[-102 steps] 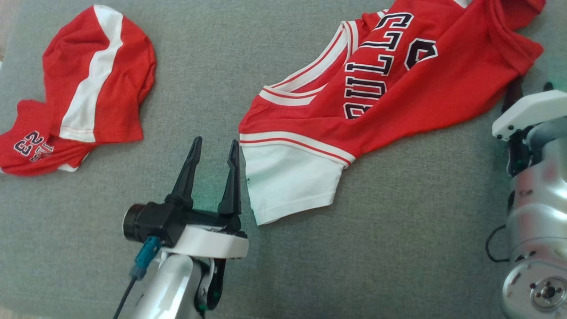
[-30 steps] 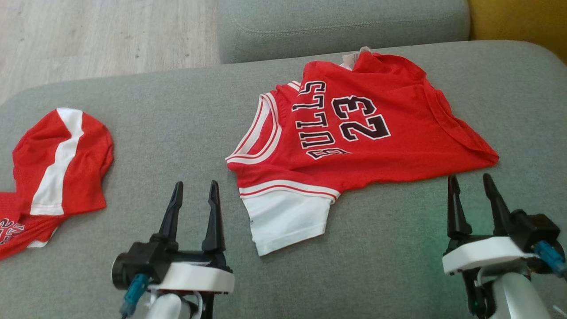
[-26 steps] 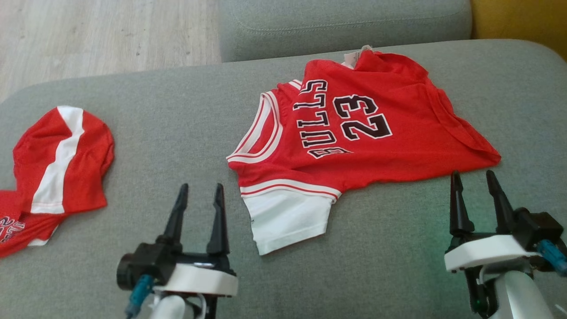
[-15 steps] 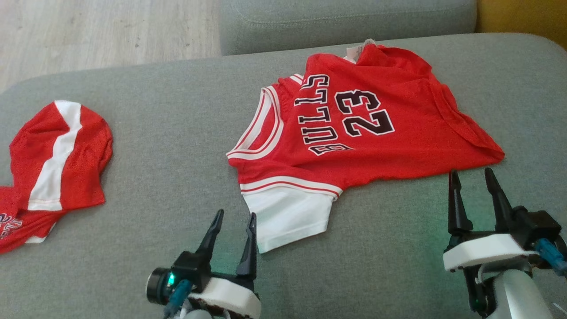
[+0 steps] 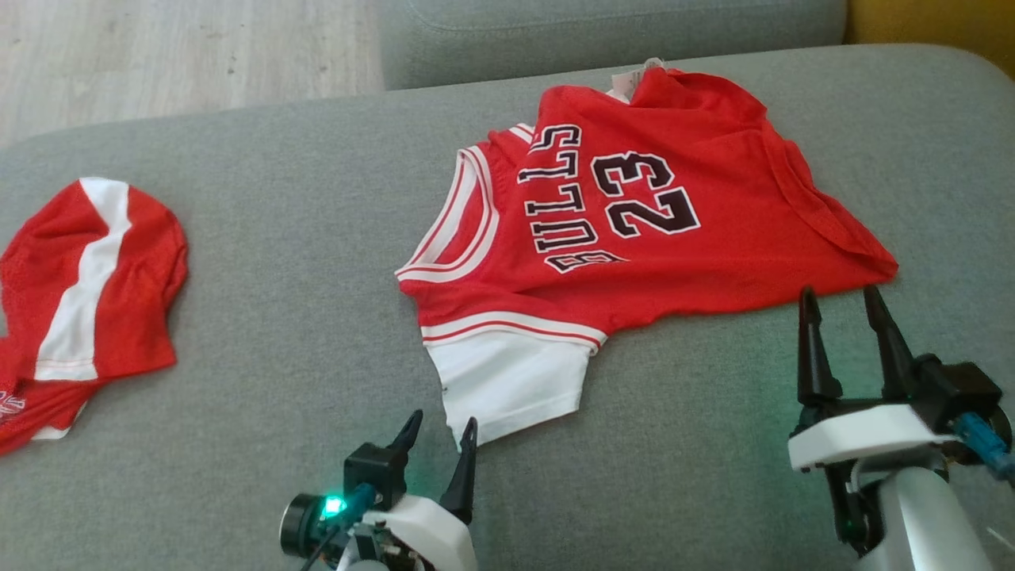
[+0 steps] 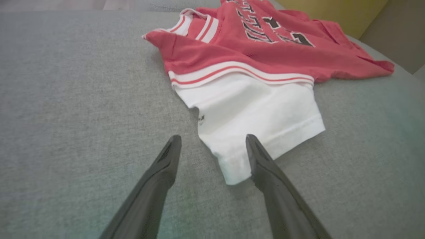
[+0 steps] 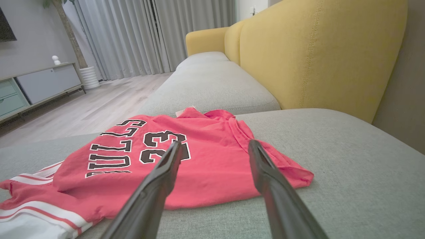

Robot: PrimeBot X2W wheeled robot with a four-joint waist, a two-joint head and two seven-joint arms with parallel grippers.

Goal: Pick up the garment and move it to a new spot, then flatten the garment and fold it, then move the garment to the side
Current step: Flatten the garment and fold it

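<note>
A red jersey (image 5: pixel 674 238) with "BULLS 23" on it lies spread and a little wrinkled on the grey sofa seat (image 5: pixel 277 317). Its white sleeve (image 5: pixel 507 381) points toward me. My left gripper (image 5: pixel 440 424) is open, low at the sleeve's near corner. In the left wrist view the open fingers of the left gripper (image 6: pixel 213 139) straddle that corner of the white sleeve (image 6: pixel 252 109) just above the cushion, without pinching the jersey (image 6: pixel 265 49). My right gripper (image 5: pixel 840 297) is open at the hem's right corner. The right wrist view has the jersey (image 7: pixel 206 172) lying beyond the right gripper (image 7: pixel 215 143).
Red shorts with a white stripe (image 5: pixel 87 285) lie crumpled at the seat's left end. A second grey cushion (image 5: pixel 603 24) adjoins at the back, with wooden floor (image 5: pixel 158 55) to its left. The yellow sofa back (image 7: pixel 315 49) rises on the right.
My left gripper has moved right and lower, from beside the white sleeve to its near corner. The right gripper has also moved and is higher. The head camera shifted a lot.
</note>
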